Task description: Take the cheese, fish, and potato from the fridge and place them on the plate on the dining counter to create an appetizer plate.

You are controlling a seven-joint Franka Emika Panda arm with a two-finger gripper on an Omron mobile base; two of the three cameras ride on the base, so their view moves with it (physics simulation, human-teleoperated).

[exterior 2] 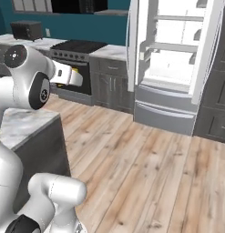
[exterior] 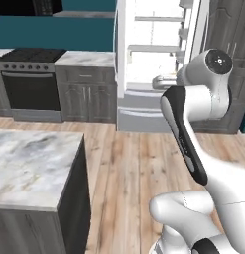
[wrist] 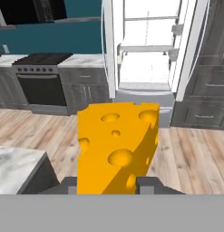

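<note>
The cheese [wrist: 115, 147] is seen front and centre in the hand view, an orange-yellow wedge dotted with holes, and it is pinched between the 2 dark fingertips [wrist: 149, 185] of the gripper [wrist: 108, 186] at the bottom of the frame. The jaws are pressed in against the wedge's lower sides, and the block is held upright above them.

Beyond the cheese, the fridge [wrist: 149, 54] is shown at the upper centre of the hand view with its doors swung wide, its white interior and grey shelves brightly lit. The same fridge is found at the upper right of the left base view [exterior: 153, 59] and at the upper right of the right base view [exterior 2: 173, 59], doors open in both. Whether the fish or potato lies inside cannot be told from these frames.

A black stove [exterior: 32, 79] is set into grey cabinets at the upper left of the left base view, against a teal wall. The dining counter [exterior: 30, 168] is caught at the lower left of that view, its marble top on a dark base; a corner of it is also seen at the lower left of the hand view [wrist: 13, 167]. A wooden floor [exterior 2: 145, 173] is spread between counter and fridge.

The white arm [exterior: 203, 99] is raised at the right of the left base view.
</note>
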